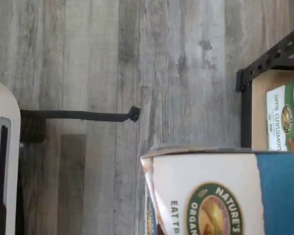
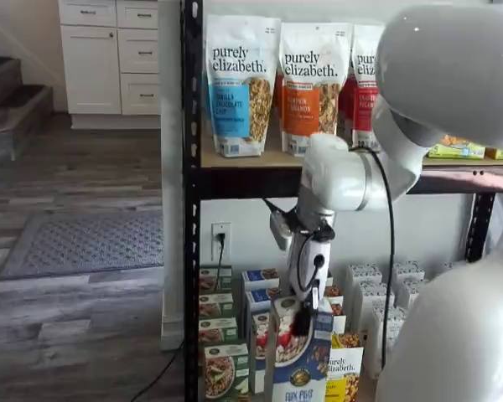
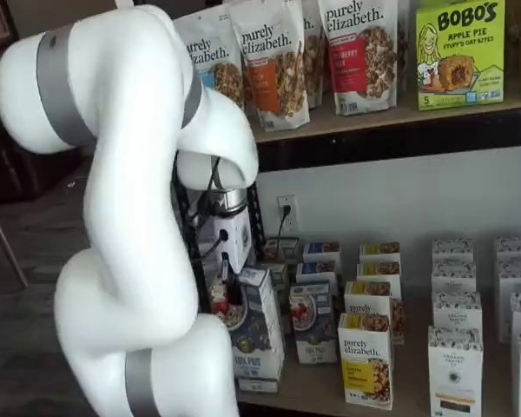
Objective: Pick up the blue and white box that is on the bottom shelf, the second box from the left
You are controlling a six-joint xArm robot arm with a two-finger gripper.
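in both shelf views the gripper (image 2: 303,322) pinches the blue and white box (image 2: 301,362) near the bottom shelf (image 3: 326,391).

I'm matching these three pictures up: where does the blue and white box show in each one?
Wrist view: the blue and white box is close up, near the black rack post, its lettering turned sideways.
A shelf view: low centre, just under the hand.
A shelf view: low, left of centre, beside the white arm.
Shared landmark: the black rack post, standing left of the box in a shelf view.
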